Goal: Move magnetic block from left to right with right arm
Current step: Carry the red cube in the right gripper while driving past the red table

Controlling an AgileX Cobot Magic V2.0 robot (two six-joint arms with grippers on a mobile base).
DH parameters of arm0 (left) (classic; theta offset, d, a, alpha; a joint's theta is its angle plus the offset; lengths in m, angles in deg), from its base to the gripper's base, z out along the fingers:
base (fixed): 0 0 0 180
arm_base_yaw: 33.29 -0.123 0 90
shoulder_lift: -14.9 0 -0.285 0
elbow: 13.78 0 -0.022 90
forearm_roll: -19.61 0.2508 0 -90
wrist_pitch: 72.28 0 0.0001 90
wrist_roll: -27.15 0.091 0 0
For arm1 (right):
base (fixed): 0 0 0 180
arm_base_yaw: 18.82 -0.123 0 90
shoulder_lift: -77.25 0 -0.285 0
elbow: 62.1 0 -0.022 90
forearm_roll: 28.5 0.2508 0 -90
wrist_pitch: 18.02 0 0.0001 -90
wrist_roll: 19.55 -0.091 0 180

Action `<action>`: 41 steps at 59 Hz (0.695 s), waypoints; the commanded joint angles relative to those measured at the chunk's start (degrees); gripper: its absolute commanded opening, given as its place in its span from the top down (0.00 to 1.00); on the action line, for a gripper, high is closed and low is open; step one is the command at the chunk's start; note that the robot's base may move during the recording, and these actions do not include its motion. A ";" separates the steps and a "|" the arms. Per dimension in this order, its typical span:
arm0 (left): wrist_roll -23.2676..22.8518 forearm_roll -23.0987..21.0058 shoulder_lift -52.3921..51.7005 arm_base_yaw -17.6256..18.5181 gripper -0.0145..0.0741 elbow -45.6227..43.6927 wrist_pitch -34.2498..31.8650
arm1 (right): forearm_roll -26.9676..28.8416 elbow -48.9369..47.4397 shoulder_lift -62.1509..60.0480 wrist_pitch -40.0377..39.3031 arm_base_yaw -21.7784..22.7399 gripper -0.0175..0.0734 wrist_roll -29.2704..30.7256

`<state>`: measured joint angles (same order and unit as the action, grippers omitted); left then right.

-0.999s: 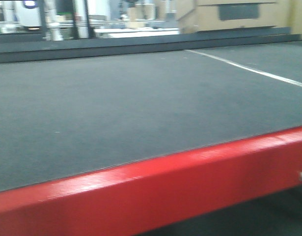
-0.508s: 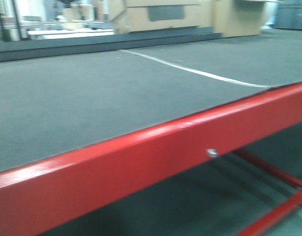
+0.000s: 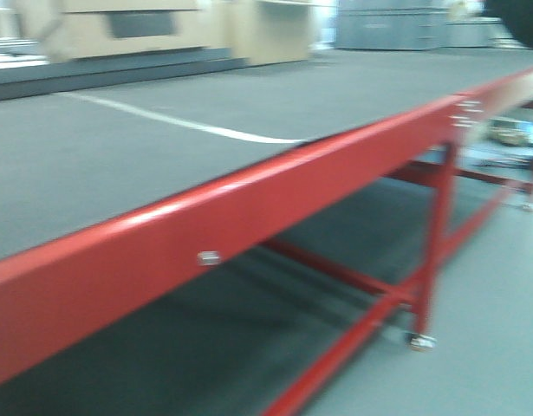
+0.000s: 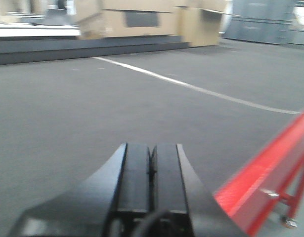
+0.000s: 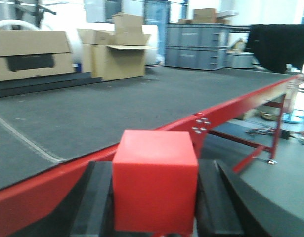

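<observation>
The magnetic block (image 5: 155,180), a bright red cube, fills the bottom centre of the right wrist view. My right gripper (image 5: 154,197) is shut on it, with one black finger against each side of it. It hangs in front of the table's red front rail (image 5: 142,140), near the dark carpeted top. In the left wrist view my left gripper (image 4: 152,170) is shut with nothing in it, its two black fingers (image 4: 137,173) pressed together over the carpet (image 4: 92,108). Neither gripper nor the block shows in the front view.
The long table has a dark carpeted top (image 3: 162,147) crossed by a white line (image 3: 179,123), a red rail (image 3: 275,199) and red legs (image 3: 435,243). Cardboard boxes (image 5: 112,47) and grey crates (image 5: 196,47) stand on it. Grey floor (image 3: 491,347) lies to the right.
The front view has swung to the right: the white line and the boxes slid left, and the table's red legs, lower bars and the floor came into sight.
</observation>
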<state>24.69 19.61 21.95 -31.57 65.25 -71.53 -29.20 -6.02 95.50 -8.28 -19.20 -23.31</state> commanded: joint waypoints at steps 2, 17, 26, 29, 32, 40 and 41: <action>-0.25 0.00 -0.37 0.16 0.97 0.54 -5.05 | -0.58 -1.73 0.54 -4.73 0.38 0.57 0.71; -0.25 0.00 -0.37 0.16 0.97 0.54 -5.05 | -0.58 -1.73 0.54 -4.73 0.38 0.57 0.71; -0.25 0.00 -0.37 0.16 0.97 0.54 -5.05 | -0.58 -1.73 0.54 -4.73 0.38 0.57 0.71; -0.25 0.00 -0.37 0.16 0.97 0.54 -5.05 | -0.58 -1.73 0.54 -4.73 0.38 0.57 0.71; -0.25 0.00 -0.37 0.16 0.97 0.54 -5.05 | -0.58 -1.73 0.54 -4.73 0.38 0.57 0.71; -0.25 0.00 -0.37 0.16 0.97 0.54 -5.05 | -0.58 -1.73 0.54 -4.73 0.38 0.57 0.71; -0.25 0.00 -0.37 0.16 0.97 0.54 -5.05 | -0.58 -1.73 0.54 -4.73 0.38 0.57 0.71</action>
<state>24.69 19.61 21.95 -31.57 65.25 -71.53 -29.25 -6.02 95.40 -8.28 -19.20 -23.31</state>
